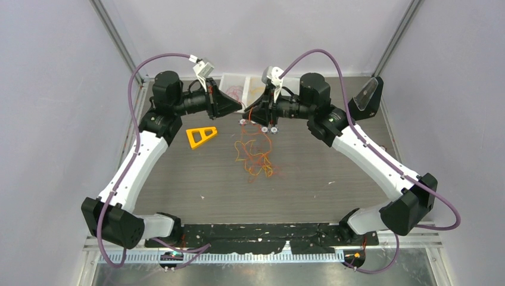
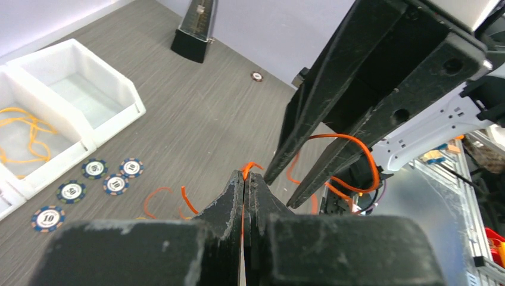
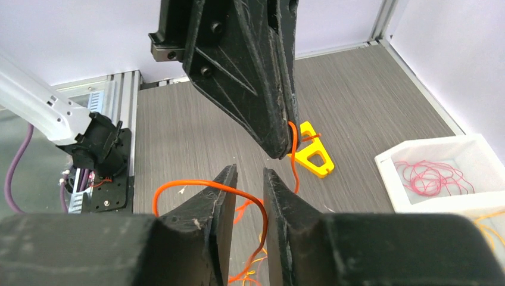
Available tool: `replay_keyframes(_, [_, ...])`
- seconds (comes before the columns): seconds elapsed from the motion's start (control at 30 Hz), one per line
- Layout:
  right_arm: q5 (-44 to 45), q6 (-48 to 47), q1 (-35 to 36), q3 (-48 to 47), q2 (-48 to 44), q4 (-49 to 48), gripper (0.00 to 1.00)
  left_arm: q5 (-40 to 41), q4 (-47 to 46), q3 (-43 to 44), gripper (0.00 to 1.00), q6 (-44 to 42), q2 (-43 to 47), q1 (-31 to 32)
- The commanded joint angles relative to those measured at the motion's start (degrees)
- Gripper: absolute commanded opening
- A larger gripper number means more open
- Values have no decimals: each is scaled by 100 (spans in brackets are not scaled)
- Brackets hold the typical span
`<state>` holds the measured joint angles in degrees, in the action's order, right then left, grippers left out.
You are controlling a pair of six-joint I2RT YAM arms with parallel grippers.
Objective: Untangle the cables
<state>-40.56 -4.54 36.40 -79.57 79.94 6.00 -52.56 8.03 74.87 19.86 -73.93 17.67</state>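
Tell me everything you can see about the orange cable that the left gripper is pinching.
The orange cable is a thin, glossy, springy-looking strand. The left gripper is shut on it, a short kinked end poking out above its tips. From there a loose loop arcs through the air over one finger of the right gripper and dips into the gap between its parted jaws. Lower down it runs toward the tangled cables on the table; its far end cannot be traced.
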Motion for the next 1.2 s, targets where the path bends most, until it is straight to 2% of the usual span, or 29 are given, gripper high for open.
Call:
replay_keyframes(0.0, [315,-133,-10,-56,52,-328,36,-587,-845,232,0,698,-43,26])
replay_keyframes(0.1, [529,-154,-15,-71,83,-360,37,-788,-1081,213,0,920,-96,26])
replay_keyframes(0.27, [918,-385,-61,74,-131,-222,34,-872,-1070,200,0,967,-78,26])
replay_keyframes(0.53, [866,-553,-116,387,-568,-62,36,-812,-668,260,0,664,-70,34])
replay_keyframes(0.6, [909,-462,-116,366,-514,-245,38,-856,-656,277,0,665,-105,54])
replay_keyframes(0.8, [658,-211,-120,230,-197,-563,57,-1055,-536,303,0,677,-246,175])
replay_keyframes(0.97, [146,-239,-133,289,-183,-444,64,-1109,-677,477,0,750,-257,175])
replay_keyframes(1.03, [60,-157,-126,354,-109,-453,60,-1105,-907,611,0,954,-274,171])
replay_keyframes(1.17, [199,-242,-145,780,6,-553,42,-973,-1537,1072,0,1457,-272,114])
